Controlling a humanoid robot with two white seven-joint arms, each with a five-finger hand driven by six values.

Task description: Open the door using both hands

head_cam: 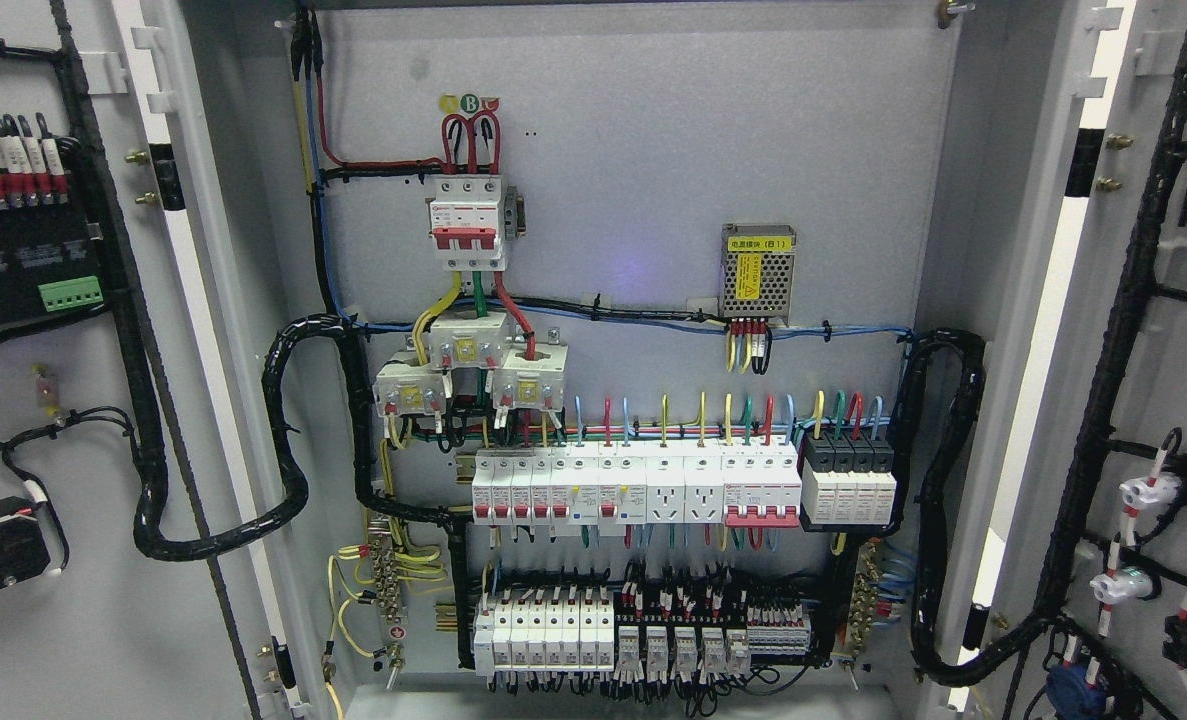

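An electrical cabinet fills the head view with both doors swung wide. The left door [63, 420] shows its inner face at the left edge, with black modules and a wire loom on it. The right door [1168, 420] stands likewise at the right edge, carrying black cable bundles and white connectors. Between them the grey back panel [633, 160] is exposed. Neither of my hands nor arms shows anywhere in the picture.
On the panel sit a red-and-white main breaker [466, 222], a small mesh power supply [757, 272], a row of white breakers [643, 487] and lower terminal blocks [643, 635]. Thick black cable looms [288, 440] curve from the panel to each door.
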